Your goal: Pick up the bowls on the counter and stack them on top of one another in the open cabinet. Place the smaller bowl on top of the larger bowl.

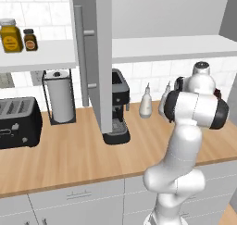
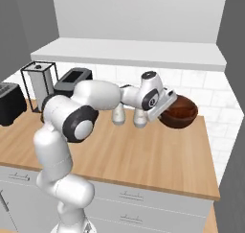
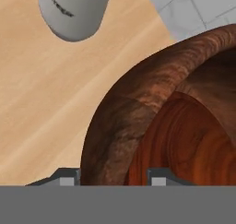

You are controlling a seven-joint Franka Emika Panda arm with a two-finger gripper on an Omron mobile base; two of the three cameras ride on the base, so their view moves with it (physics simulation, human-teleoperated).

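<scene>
A white robot arm reaches over a long light-brown wood counter toward its far right end. There, the gripper straddles the rim of a round, dark reddish-brown bowl: in the hand view one finger sits outside the bowl's wall and the other inside it, both close against the wood, so the gripper appears to be holding the bowl by its rim. In the right base view the bowl is tilted at the hand's tip, above the counter near the white tiled wall. Two white pear-shaped bottles stand on the counter just behind the arm. Above, the open cabinet has a pale shelf floor, and its tall grey door swings out toward the left, beside a black coffee machine.
</scene>
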